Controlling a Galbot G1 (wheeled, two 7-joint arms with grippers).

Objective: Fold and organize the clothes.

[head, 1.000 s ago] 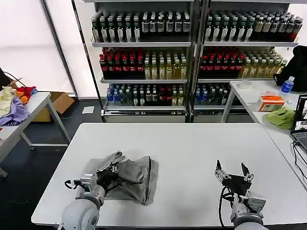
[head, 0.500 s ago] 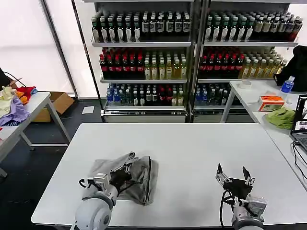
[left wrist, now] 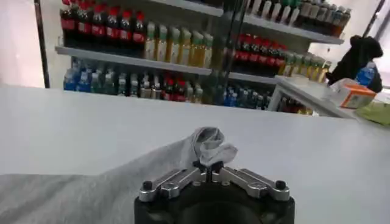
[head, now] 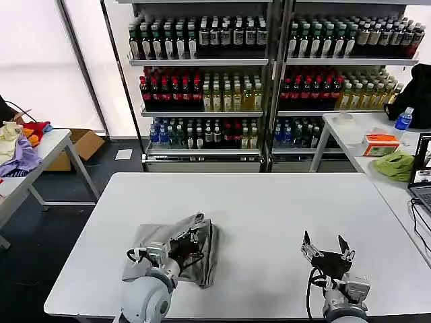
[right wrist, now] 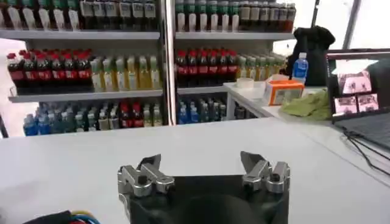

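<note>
The light grey T-shirt point(head: 168, 245) lies bunched and partly folded on the white table point(head: 269, 202), near the front left. My left gripper point(head: 194, 235) sits over the shirt's right part, shut on a pinched fold of its fabric. In the left wrist view that fold point(left wrist: 210, 146) sticks up from between the shut fingers of the left gripper point(left wrist: 210, 165), and the rest of the grey cloth trails away. My right gripper point(head: 324, 245) hovers open over bare table at the front right, well apart from the shirt. The right wrist view shows the right gripper point(right wrist: 201, 163) with nothing between its fingers.
Shelves of bottles point(head: 269, 81) stand behind the table. A side table at the right holds a lime-green cloth point(head: 396, 165), an orange box point(head: 380, 143) and a laptop point(head: 423, 171). Another table at the left carries a heap of garments point(head: 20, 148).
My left gripper has dragged the pinched shirt fold rightwards across the garment, narrowing the bundle. The right gripper has stayed almost still.
</note>
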